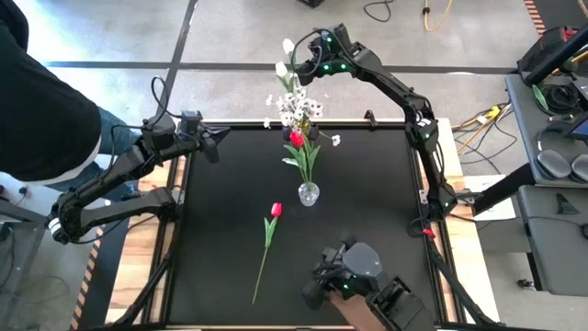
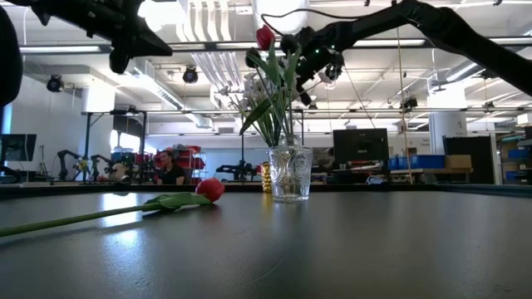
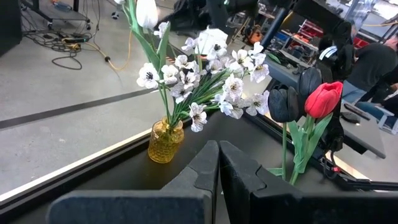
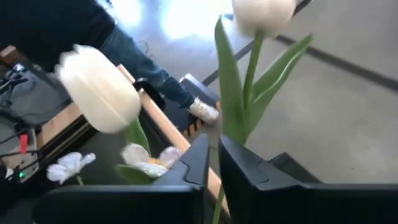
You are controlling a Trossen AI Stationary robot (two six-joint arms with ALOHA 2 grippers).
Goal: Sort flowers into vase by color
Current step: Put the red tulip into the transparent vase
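At twelve o'clock beyond the table's far edge, your right gripper [image 1: 308, 57] hovers empty beside white tulips [image 1: 285, 57] in the yellow vase [image 3: 165, 142]. Left gripper [image 1: 217, 140], pressed together, waits at ten. Red tulip [image 1: 275, 211] lies mid-table. Risk: stems snagging blossoms, missing the vase mouth.

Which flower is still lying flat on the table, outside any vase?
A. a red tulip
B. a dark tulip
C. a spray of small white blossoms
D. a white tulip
A: the red tulip lies flat on the black table, beside and apart from the clear vase, as the low view confirms.
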